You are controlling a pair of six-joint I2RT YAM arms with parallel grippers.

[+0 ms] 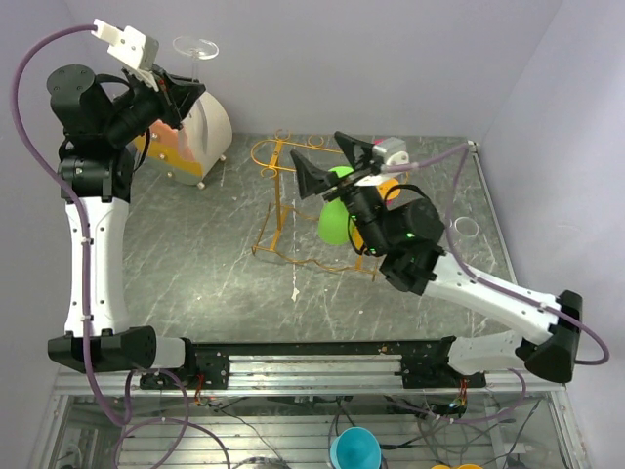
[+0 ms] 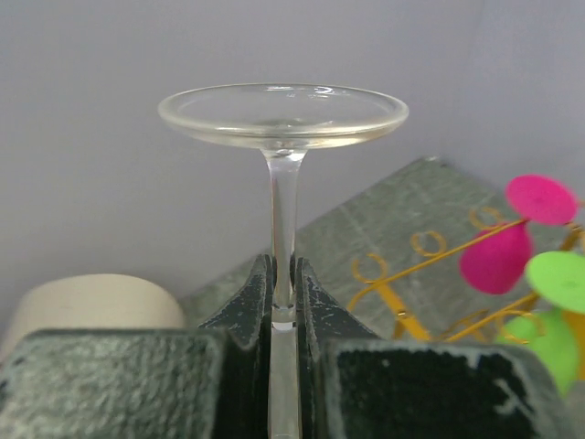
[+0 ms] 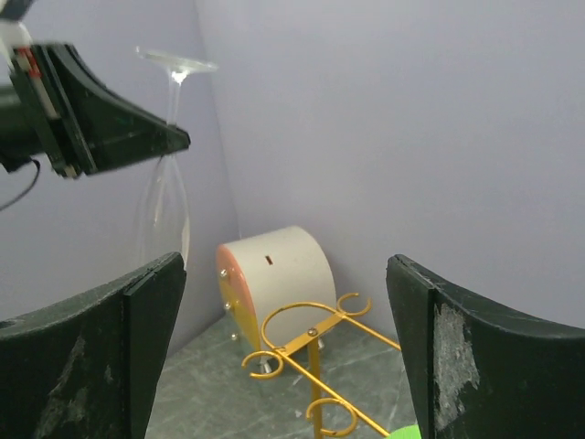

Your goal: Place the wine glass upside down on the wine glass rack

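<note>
The clear wine glass (image 1: 195, 46) hangs upside down, its round foot on top, high at the back left, left of the rack. My left gripper (image 1: 181, 86) is shut on its stem (image 2: 283, 210), just below the foot (image 2: 283, 114). The right wrist view shows the bowl (image 3: 164, 206) hanging below the left gripper's fingers (image 3: 137, 137). The golden-yellow wire rack (image 1: 276, 200) stands mid-table and also shows in the left wrist view (image 2: 402, 274) and the right wrist view (image 3: 315, 334). My right gripper (image 1: 335, 161) is open and empty above the rack's right side, its jaws wide apart (image 3: 283, 347).
A round cream drum with an orange face (image 1: 200, 127) stands at the back left under the glass, and shows in the right wrist view (image 3: 274, 270). Green, pink and orange wine glasses hang upside down on the rack under the right arm. A small white ring (image 1: 467, 227) lies at the right. Walls close the back and sides.
</note>
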